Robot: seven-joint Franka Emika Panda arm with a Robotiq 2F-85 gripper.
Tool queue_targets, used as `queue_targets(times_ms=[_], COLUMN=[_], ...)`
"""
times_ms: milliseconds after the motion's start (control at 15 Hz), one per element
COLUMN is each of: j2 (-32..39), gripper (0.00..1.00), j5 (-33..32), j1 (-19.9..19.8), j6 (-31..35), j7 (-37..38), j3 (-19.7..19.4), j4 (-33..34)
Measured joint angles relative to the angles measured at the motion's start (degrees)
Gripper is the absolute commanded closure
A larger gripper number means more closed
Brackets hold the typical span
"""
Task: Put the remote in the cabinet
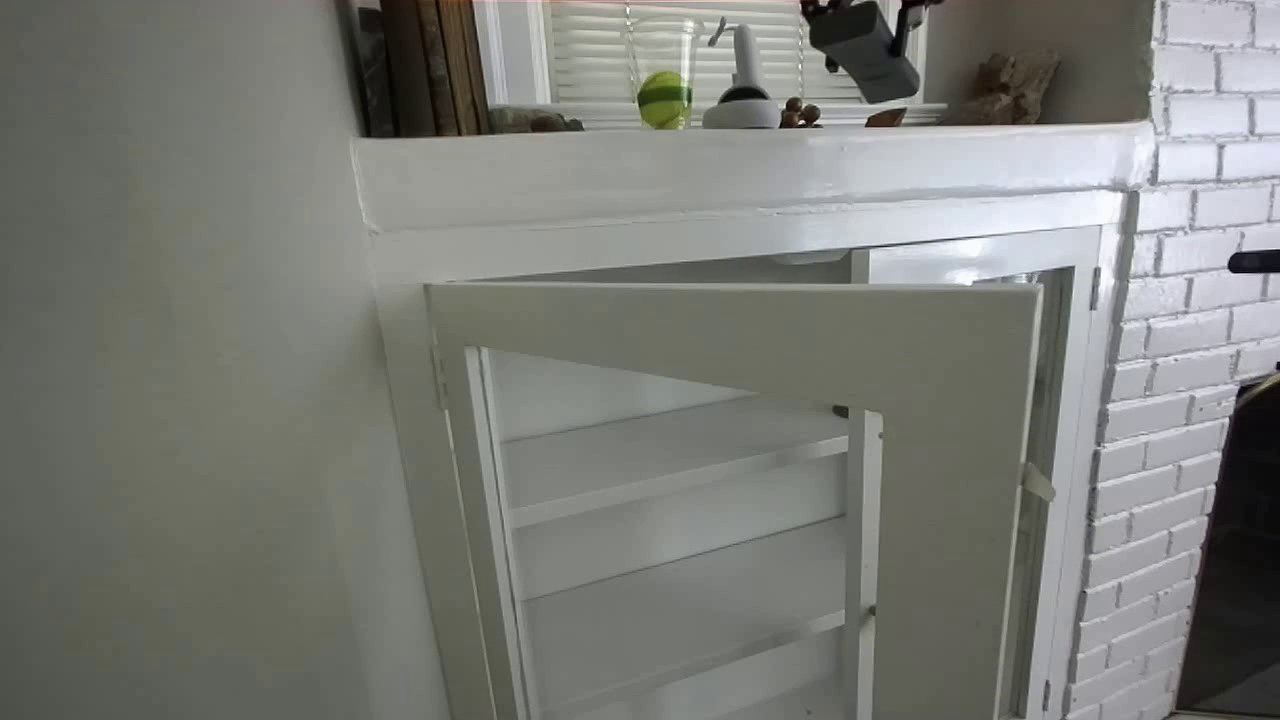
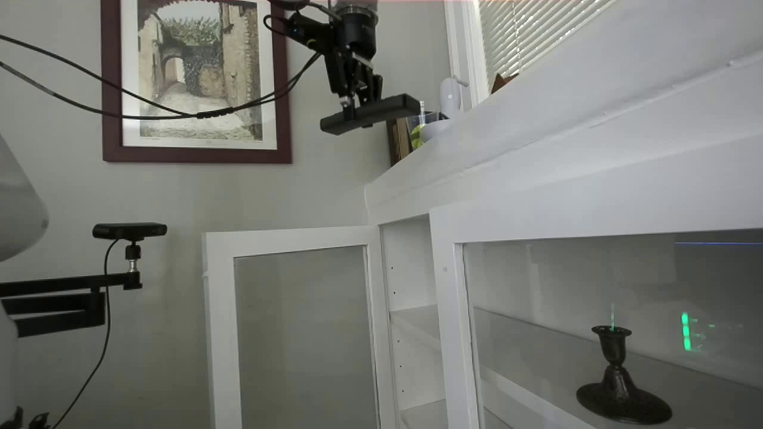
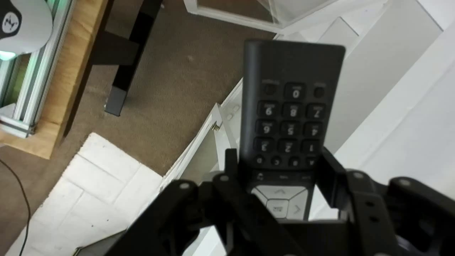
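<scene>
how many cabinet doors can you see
2: the open door, swung out, and the neighbouring door, with a dark candlestick showing through it. Any others would be out of frame.

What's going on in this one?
A robot has its jaws closed on the long edges of a black remote control with number keys, holding it in the air outside a white cabinet. One framed door of the cabinet stands open, with white shelves showing inside. The remote control has not yet been put away.
</scene>
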Motion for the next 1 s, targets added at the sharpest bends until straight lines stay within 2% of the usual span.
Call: queue_targets(times_ms=[400,733,1000], j2=[-0.33,-1.62,-2.07], gripper=[0.70,0.70,0.70], j5=[2.80,2.60,1.91], j1=[2.16,3.12,3.21], j6=[7.75,9.40,14.49], j7=[7.39,11.26,12.43], j3=[5.08,7.52,8.41], j4=[-7.27,-13.21,-18.75])
